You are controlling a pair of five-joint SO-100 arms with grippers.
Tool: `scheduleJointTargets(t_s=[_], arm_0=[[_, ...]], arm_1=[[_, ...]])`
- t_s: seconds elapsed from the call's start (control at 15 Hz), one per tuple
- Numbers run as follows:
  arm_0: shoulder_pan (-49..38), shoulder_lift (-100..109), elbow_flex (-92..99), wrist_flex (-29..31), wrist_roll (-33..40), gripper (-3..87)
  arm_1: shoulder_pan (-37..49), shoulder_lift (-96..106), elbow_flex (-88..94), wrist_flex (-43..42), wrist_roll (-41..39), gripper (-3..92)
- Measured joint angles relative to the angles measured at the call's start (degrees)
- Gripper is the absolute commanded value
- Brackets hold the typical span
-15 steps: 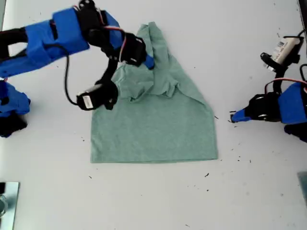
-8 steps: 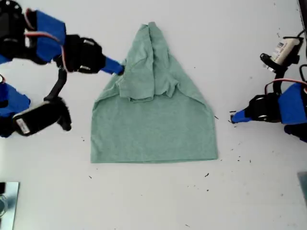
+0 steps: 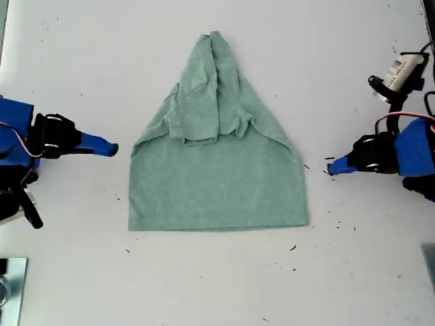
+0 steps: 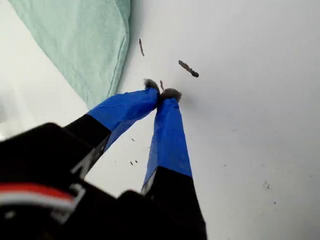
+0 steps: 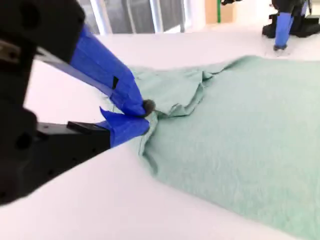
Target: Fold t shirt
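shirt: pale sage-green soft-knit t shirt [image 3: 217,183] lies flat on the white surface [image 3: 217,285] between both end effectors. Its sleeves are folded inward and the top narrows to a peak.
first: my first end effector [image 4: 161,94] has its blue tips pinched together and holds nothing. It sits just beside the shirt's side edge among dark specks.
second: my second end effector [image 5: 142,114] is narrow with tips meeting and empty. It is near the opposite side edge but off the cloth.
step: probably the lengthwise fold comes next.
tip: open wide, pinch both layers at matching corners, lift evenly and avoid dragging the folded sleeves.
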Motion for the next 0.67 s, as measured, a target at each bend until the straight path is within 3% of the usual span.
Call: scheduleJointTargets(t_s=[0.2, 0.67], arm_0=[[0.26, 2.20, 0.62, 0.00, 0.00, -0.3], [1.76, 3.43, 1.23, 0.00, 0.00, -0.3]], arm_1=[[-2.72, -2.37, -8.70, 3.60, -0.09, 25.5], [-8.53, -64.69, -56.60, 8.44, -2.37, 26.9]])
